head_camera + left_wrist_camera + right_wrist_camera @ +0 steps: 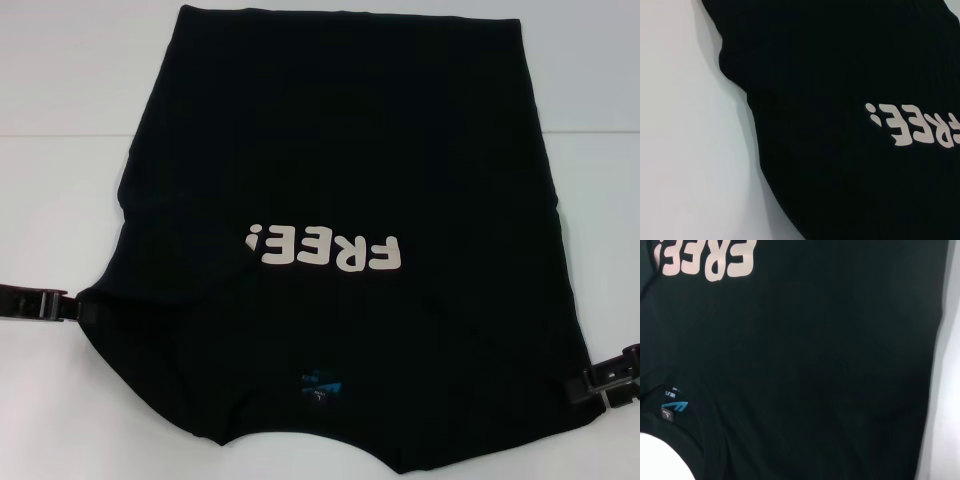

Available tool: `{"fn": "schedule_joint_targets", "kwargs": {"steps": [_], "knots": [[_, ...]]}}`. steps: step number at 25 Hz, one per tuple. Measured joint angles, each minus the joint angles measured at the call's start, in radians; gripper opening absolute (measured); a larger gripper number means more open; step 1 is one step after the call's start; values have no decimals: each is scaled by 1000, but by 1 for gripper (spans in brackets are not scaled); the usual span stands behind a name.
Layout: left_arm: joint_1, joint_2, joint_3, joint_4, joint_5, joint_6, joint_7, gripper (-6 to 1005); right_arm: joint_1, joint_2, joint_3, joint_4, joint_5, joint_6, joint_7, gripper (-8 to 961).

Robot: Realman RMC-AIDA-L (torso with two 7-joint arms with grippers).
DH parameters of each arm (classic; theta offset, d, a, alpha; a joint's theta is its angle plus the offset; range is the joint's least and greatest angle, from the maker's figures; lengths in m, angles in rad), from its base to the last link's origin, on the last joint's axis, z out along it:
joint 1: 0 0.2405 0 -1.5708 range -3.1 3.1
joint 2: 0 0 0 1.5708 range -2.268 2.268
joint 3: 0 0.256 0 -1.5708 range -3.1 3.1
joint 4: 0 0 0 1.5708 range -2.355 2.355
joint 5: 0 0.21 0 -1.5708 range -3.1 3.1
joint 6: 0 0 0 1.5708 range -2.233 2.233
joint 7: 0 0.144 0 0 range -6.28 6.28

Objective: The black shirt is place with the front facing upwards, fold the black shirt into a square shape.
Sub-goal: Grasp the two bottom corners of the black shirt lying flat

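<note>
1. One large plain black cloth T-shirt (pixel 340 200) lies face up on the white table (pixel 60 200), spread across most of the surface in front of me.
2. White rounded "FREE!" lettering (pixel 322 248) sits near the shirt's middle, reading upside down from my head view.
3. A small blue neck label (pixel 322 385) shows at the collar, on the edge of the shirt nearest me.
4. My left gripper (pixel 68 305) sits low at the shirt's left edge, touching the cloth where the side bulges outward; my fingers are shut there.
5. My right gripper (pixel 592 380) sits at the shirt's right edge, nearer to me than the left one, against the cloth; I cannot tell its finger state.
6. Both sleeves look tucked in, leaving rounded sides.
</note>
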Motion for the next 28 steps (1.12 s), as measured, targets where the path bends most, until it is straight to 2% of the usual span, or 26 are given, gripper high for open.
{"fn": "schedule_joint_targets", "kwargs": {"steps": [28], "knots": [[-5,3,0,-11,-5,-2,2,16,8,19,5,0,33,-12,-12,805]]}}
